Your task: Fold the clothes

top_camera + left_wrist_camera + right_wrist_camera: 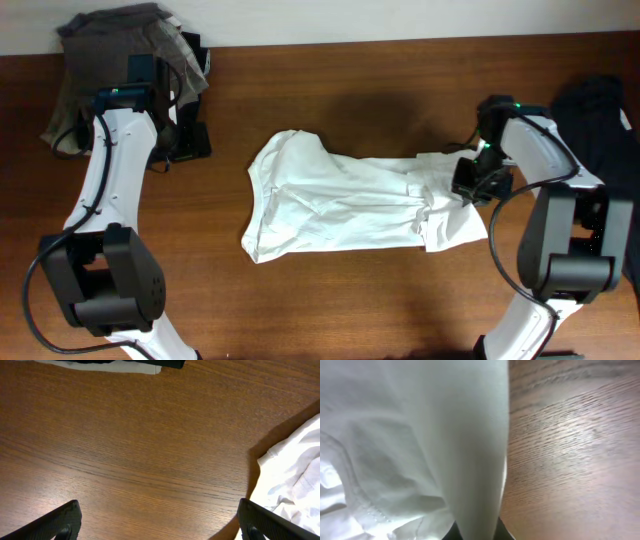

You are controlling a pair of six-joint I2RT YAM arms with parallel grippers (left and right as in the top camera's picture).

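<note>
White, thin fabric: the T-shirt (350,200) lies rumpled and spread lengthwise in the middle of the wooden counter (350,310). At one end of the shirt, the right gripper (472,183) is pinched together on a fold of the cloth, which in its wrist view runs down between the jaws. This looks like a hold for drawing that end over. Off the shirt's other end, the left gripper (160,527) hangs over bare wood, jaws wide apart and empty, probably waiting its turn. A grey-brown pile (110,50) lies beyond that end, and a dark garment (600,110) beyond the gripped one.
</note>
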